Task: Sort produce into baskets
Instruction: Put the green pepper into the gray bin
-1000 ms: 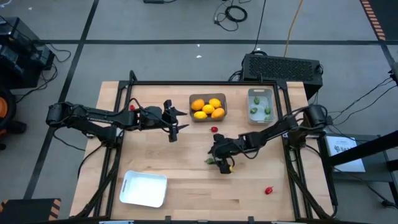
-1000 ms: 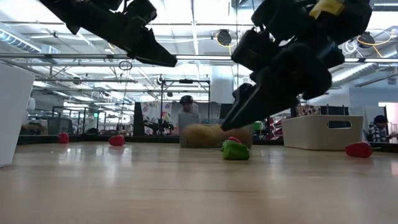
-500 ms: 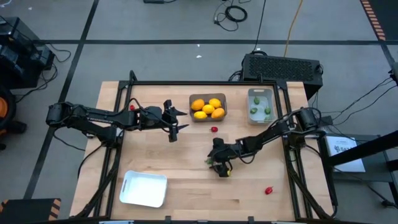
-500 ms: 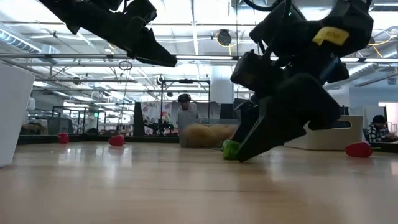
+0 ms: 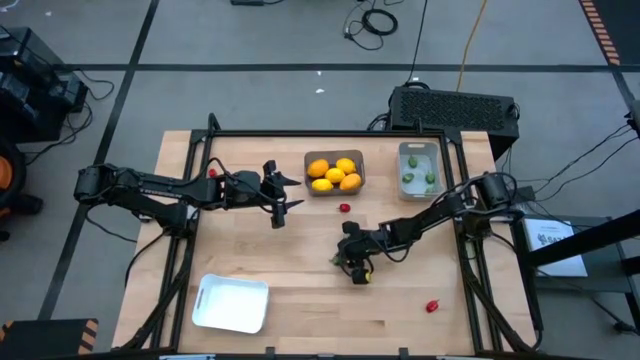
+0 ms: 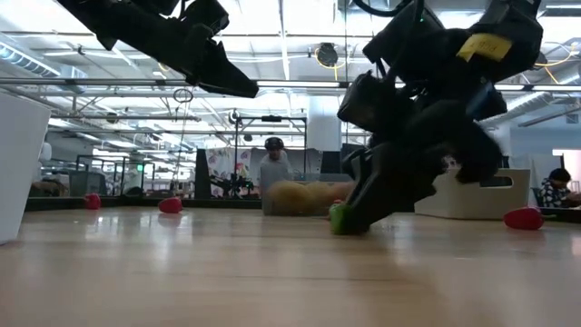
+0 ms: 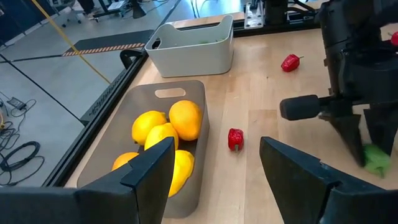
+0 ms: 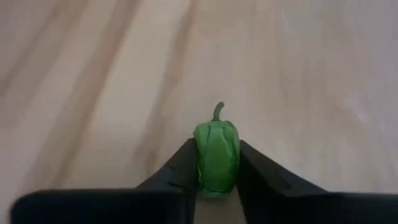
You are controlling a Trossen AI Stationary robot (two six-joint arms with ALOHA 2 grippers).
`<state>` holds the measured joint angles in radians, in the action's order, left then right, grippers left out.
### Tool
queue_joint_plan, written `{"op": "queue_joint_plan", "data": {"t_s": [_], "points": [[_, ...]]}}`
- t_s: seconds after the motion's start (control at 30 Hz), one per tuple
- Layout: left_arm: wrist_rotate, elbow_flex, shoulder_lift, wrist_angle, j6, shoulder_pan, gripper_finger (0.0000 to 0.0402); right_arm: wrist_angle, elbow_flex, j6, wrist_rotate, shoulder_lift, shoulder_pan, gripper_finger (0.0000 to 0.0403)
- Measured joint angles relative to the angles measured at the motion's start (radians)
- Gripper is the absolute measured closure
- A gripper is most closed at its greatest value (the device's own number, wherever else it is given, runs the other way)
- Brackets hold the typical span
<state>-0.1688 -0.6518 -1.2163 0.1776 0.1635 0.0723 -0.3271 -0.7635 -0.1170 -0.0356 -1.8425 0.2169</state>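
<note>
A small green pepper (image 8: 216, 152) lies on the wooden table near its middle, and my right gripper (image 5: 352, 266) is shut on it. It also shows in the low view as the green pepper (image 6: 339, 218). My left gripper (image 5: 286, 200) hangs open and empty above the table, left of the dark grey bin (image 5: 356, 160). That bin holds yellow and orange fruits (image 5: 333, 173). The pale narrow bin (image 5: 402, 168) at the far right holds green pieces. The white tray (image 5: 232, 303) sits at the near left. My right gripper pinches the green pepper's two sides (image 8: 200, 163) between its two fingers (image 8: 255, 169). The fingers slant down at it from the table's right side. The pepper's stem (image 8: 218, 111) points away from the gripper, and its underside rests on the table (image 6: 343, 231).
Loose red pieces lie on the table: one just near of the dark bin (image 5: 345, 208), one at the near right (image 5: 432, 306), one at the far left by my left arm (image 5: 213, 173). Bare wood lies between the white tray and my right gripper.
My right gripper has come down from just above the green pepper until its fingers reach the table, and it has taken hold of the pepper. The pepper stays where it lay.
</note>
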Motion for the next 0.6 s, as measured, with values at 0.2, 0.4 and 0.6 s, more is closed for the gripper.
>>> {"op": "queue_joint_plan", "data": {"t_s": [0.2,0.4,0.6], "points": [[0.000,0.000,0.000,0.000,0.000,0.000,0.0158,0.116,0.001,0.006,-0.049,0.112,-0.012,0.0357],[0.000,0.000,0.000,0.000,0.000,0.000,0.0158,0.414,0.000,0.031,0.003,0.342,-0.070,0.0344],[0.000,0.000,0.000,0.000,0.000,0.000,0.0158,0.801,0.000,0.011,0.342,0.576,-0.152,0.0342]]}}
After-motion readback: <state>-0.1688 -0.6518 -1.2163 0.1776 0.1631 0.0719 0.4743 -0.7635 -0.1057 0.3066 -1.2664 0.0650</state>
